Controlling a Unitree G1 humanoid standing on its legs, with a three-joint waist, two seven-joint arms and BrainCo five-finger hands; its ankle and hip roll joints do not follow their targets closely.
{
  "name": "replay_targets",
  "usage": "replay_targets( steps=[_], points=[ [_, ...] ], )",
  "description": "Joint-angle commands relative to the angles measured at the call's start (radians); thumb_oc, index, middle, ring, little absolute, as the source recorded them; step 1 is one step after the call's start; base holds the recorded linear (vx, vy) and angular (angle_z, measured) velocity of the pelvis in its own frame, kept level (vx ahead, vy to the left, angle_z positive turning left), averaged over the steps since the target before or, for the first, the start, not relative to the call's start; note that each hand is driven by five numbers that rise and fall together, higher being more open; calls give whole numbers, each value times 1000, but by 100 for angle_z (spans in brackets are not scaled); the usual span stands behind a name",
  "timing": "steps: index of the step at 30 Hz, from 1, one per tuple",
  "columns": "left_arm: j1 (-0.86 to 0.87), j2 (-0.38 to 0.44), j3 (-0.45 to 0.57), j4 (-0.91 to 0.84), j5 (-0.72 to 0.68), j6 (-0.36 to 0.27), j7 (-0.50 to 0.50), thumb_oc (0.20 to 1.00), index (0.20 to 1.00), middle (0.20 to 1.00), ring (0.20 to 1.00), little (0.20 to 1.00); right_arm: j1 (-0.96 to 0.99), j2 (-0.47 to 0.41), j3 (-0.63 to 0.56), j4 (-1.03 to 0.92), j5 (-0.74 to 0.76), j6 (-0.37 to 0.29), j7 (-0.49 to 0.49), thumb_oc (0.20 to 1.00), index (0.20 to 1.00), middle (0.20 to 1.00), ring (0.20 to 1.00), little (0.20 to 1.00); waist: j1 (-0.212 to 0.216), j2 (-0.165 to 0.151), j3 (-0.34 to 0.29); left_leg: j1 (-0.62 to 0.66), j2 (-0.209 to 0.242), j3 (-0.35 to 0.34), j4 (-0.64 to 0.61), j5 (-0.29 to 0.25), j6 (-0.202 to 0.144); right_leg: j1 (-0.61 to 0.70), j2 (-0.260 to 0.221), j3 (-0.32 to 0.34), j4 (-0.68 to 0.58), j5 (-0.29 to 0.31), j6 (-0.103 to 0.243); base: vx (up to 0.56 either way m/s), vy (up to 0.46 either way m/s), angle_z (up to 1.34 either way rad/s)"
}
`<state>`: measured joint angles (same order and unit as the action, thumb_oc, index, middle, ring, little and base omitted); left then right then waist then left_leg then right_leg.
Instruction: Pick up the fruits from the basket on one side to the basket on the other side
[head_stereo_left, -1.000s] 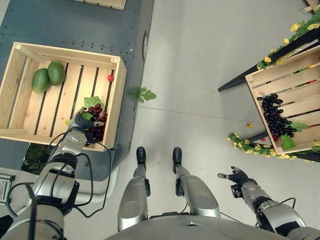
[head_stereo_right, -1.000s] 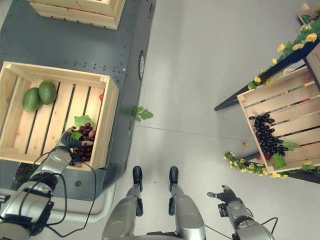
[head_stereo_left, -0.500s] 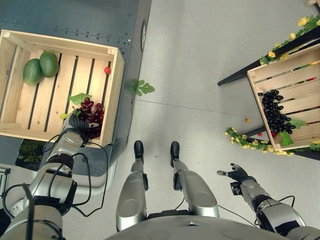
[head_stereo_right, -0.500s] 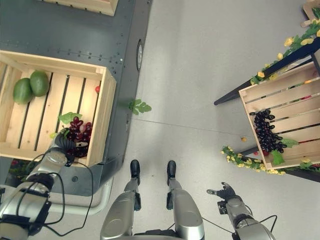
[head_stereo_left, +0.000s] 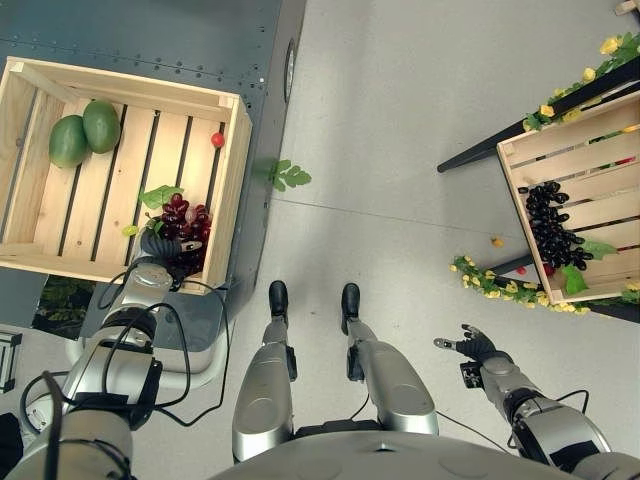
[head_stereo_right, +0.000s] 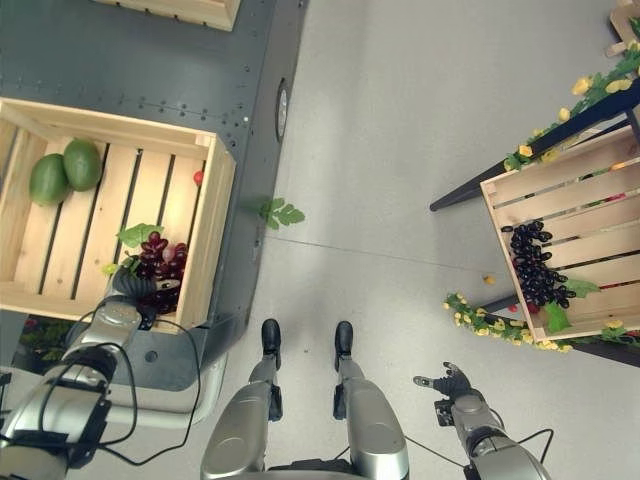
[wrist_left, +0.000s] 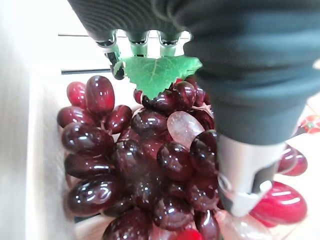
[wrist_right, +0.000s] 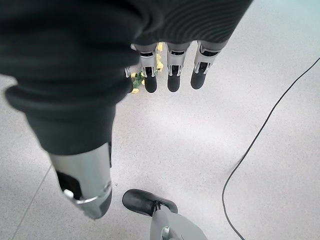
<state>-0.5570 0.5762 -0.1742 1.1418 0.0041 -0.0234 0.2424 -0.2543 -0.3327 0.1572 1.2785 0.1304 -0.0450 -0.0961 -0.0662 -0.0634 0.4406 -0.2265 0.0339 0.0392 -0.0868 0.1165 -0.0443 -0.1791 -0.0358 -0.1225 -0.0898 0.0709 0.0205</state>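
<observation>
Open grey floor (head_stereo_left: 400, 150) fills the frame's centre between the left crate (head_stereo_left: 233, 180) and right crate (head_stereo_left: 520, 200), whose wooden walls block sideways reaches.

A pale speckled floor (head_stereo_left: 400, 120) meets a dark riveted metal platform (head_stereo_left: 150, 40).

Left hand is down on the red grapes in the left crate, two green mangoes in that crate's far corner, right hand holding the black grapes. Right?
Not quite: the right hand holds nothing, fingers straight above bare floor, as the right wrist view shows. The black grapes lie in the right crate. The rest stands: left hand on red grapes, green mangoes in the far corner.
</observation>
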Motion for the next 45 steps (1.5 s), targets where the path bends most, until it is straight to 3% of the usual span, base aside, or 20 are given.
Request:
replay_targets(
  steps=[1,11,12,13,45],
  points=[
    [31,-97,-36,77,-67,3,-41,1000,1000,1000,1000,1000,-3,-16,25,10,29,-13,-16,1000,1000,1000,1000,1000,-6,-44,-27,-64,2,5,0,-11,-19,-140,-97,33,10,102,131,0,0,0],
    [8,-109,-38,64,-103,-5,-46,1000,1000,1000,1000,1000,-5,-16,27,12,35,-16,-15,1000,1000,1000,1000,1000,-11,-43,-39,-65,4,9,0,-14,-18,-145,-95,38,9,100,129,0,0,0],
    [-1,-109,-41,60,-105,-6,-44,507,507,507,507,507,-6,-16,28,11,36,-17,-16,1000,1000,1000,1000,1000,-12,-44,-40,-67,4,10,0,-14,-18,-147,-95,38,8,101,130,0,0,0],
    [-6,-108,-41,56,-109,-7,-42,200,200,200,200,200,-6,-16,29,9,38,-18,-17,1000,1000,1000,1000,1000,-13,-44,-40,-69,4,9,0,-13,-18,-149,-94,39,8,102,130,0,0,0],
    [-14,-101,-28,51,-141,-16,-46,200,200,200,200,200,6,-8,41,7,27,-23,-12,1000,1000,1000,1000,1000,-19,-57,-54,-74,9,15,0,-17,-18,-159,-90,42,9,99,129,0,0,0]
  ],
)
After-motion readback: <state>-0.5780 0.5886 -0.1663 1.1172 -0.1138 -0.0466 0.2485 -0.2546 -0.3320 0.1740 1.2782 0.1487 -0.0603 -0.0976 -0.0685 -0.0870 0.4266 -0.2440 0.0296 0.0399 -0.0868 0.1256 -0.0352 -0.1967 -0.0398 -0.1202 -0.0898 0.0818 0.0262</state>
